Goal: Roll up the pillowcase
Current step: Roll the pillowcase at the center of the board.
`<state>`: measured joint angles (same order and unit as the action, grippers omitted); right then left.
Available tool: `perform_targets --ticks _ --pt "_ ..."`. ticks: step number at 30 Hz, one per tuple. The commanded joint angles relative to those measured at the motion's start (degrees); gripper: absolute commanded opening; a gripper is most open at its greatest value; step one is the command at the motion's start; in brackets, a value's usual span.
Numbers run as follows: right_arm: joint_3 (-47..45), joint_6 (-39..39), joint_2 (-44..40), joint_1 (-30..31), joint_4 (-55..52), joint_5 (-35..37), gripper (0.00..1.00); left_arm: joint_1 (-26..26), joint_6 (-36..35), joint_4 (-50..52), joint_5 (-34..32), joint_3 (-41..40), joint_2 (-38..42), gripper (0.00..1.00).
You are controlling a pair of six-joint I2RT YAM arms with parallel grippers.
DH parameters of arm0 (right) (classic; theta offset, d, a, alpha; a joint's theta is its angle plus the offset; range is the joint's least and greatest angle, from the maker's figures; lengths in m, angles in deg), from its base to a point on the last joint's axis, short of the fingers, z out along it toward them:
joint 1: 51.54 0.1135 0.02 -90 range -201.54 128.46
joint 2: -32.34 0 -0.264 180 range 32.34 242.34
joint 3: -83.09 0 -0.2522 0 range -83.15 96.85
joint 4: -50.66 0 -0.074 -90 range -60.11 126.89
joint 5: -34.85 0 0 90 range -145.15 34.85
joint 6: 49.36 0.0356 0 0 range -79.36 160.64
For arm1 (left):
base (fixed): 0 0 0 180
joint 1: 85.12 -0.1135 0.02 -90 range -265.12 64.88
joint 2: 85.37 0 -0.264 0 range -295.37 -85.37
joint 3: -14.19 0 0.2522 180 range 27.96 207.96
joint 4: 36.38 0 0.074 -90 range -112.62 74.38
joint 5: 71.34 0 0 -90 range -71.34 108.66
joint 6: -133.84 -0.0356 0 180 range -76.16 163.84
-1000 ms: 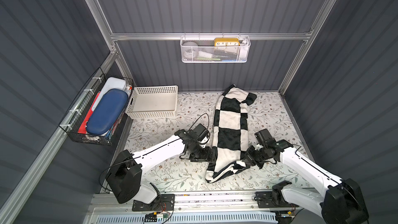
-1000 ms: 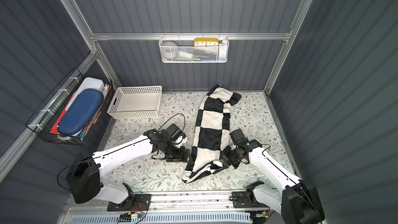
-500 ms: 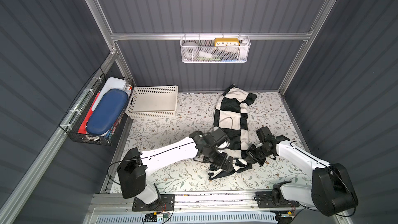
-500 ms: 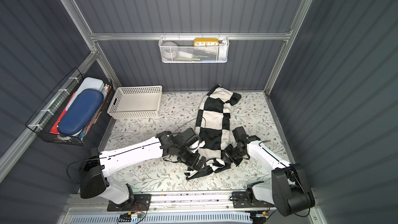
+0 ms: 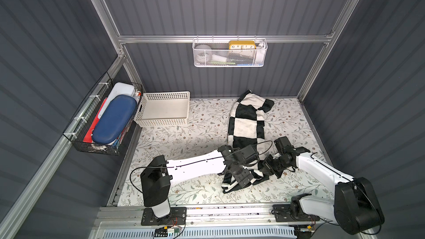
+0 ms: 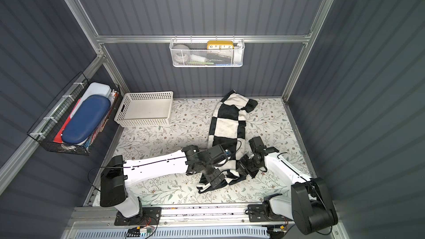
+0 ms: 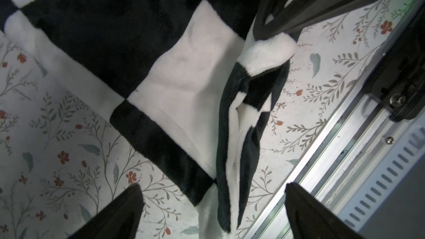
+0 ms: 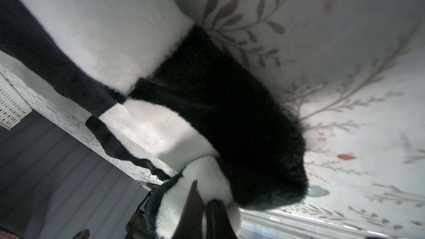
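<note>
Left wrist view, nearest the front rail (image 7: pixel 326 152): left gripper (image 7: pixel 212 186) spread fully wide, hovering over the bunched near end of the pillowcase (image 7: pixel 184 77), clasping nothing. Just beside it, right gripper (image 8: pixel 204 206) clamped tight on a cream-and-black fold of that same near end, low over the floral table covering (image 8: pixel 345 88). Farther out in both top views, pillowcase (image 5: pixel 247 123) (image 6: pixel 227 125) lying as a long narrow strip, far end crumpled close to the back wall. Off in the far-left corner, well apart from the cloth, cream perforated basket (image 5: pixel 164 109).
</note>
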<state>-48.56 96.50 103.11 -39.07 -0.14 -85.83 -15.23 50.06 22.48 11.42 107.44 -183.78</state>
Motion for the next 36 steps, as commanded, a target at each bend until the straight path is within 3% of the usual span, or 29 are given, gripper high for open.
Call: perform_targets --ticks 1,6,12,17,22,25,31,36 --pt "-1.41 -0.04 -0.54 -0.21 0.18 -0.53 0.00 0.34 -8.36 -3.96 7.97 -1.24 3.74 0.99" --pt "-1.51 0.39 -0.50 -0.18 1.05 -0.81 0.00 0.38 -10.15 -3.67 12.48 -6.70 2.34 0.99" --pt "-1.41 0.48 -0.79 -0.19 1.17 -0.83 0.00 0.33 -10.56 -2.23 11.97 -1.59 -3.98 0.99" --pt "-2.11 0.65 -0.98 -0.25 1.55 -0.92 0.00 0.34 -9.31 -1.98 9.74 -2.43 -6.65 0.97" --pt "-2.42 0.66 -2.82 -0.25 1.62 -0.86 0.00 0.33 -6.14 -1.86 10.99 -6.20 -5.99 0.81" --pt "-2.50 0.32 -2.91 -0.33 1.21 -0.66 0.00 0.40 -5.89 -2.26 13.99 -8.13 -3.36 0.75" --pt "-2.38 0.31 -3.59 -0.60 0.70 -0.28 0.00 1.30 -3.95 -0.85 13.79 -9.34 -2.48 0.65" --pt "-2.72 0.07 -4.78 -0.69 -0.44 0.23 0.00 1.35 -3.49 -0.59 14.97 -7.72 -2.88 0.43"
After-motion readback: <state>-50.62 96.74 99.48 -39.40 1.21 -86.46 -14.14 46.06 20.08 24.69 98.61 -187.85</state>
